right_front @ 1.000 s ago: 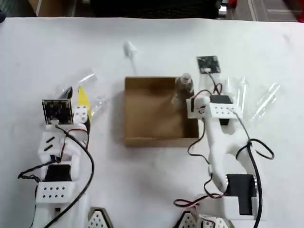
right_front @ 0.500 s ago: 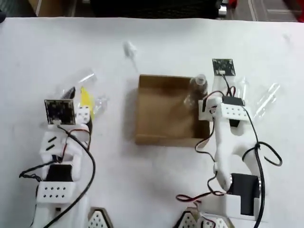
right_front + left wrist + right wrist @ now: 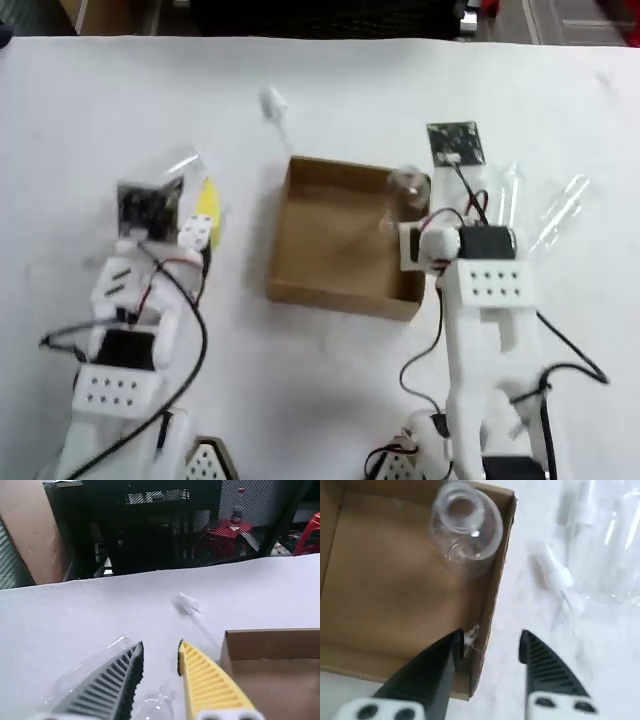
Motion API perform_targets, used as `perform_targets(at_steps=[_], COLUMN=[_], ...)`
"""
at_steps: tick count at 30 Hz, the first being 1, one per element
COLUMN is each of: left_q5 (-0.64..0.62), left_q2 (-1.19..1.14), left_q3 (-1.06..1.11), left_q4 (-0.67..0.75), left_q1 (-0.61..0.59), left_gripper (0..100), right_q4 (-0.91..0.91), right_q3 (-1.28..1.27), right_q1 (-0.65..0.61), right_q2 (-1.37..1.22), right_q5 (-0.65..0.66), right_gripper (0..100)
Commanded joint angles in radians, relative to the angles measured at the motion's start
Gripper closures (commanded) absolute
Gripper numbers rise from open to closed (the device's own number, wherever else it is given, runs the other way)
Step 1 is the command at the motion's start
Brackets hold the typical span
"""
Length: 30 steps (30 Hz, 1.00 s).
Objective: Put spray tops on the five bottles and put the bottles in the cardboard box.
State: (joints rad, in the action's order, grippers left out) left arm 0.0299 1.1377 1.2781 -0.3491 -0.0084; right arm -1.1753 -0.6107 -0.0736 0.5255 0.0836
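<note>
Cardboard box (image 3: 338, 296) holds one topless bottle (image 3: 465, 527) upright in its far right corner. I see right claw (image 3: 491, 641) released, straddling the box wall; left claw (image 3: 160, 652) released over a loose bottle (image 3: 152, 707) on the worktop (image 3: 75, 610).

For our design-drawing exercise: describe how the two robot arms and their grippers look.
Both arms are blocky white plastic with black motors, rows of small holes, and loose black and red cables. A dark circuit board sits at each wrist. The left gripper has one grey and one yellow ribbed finger; the right gripper, two black ones.
</note>
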Motion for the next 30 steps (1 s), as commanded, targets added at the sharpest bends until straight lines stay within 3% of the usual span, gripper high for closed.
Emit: perform_targets(at_steps=[1, 10, 19, 25, 30], left_q5=[0.008, 0.006, 0.021, 0.216, 0.466], left_q2=[-0.328, -1.142, -1.867, -2.324, -2.626], left_q3=[-0.419, -1.229, -1.926, -2.426, -2.814], left_q4=[-0.167, -0.37, -0.333, -0.203, -0.239], left_q1=[0.067, 0.081, 0.102, 0.128, 0.18], left_gripper=[88, 88, 88, 89, 89], right_q4=[0.004, 0.257, 0.527, 0.579, 0.579], right_q3=[-0.048, -0.296, -0.457, -0.485, -0.488], right_q1=[-0.005, 0.053, 0.082, 0.081, 0.051], right_q2=[0.116, 0.214, 0.237, 0.236, 0.234], right_q5=[-0.02, -0.02, -0.02, -0.018, -0.018], right_gripper=[76.3, 85.1, 93.9, 93.9, 93.9])
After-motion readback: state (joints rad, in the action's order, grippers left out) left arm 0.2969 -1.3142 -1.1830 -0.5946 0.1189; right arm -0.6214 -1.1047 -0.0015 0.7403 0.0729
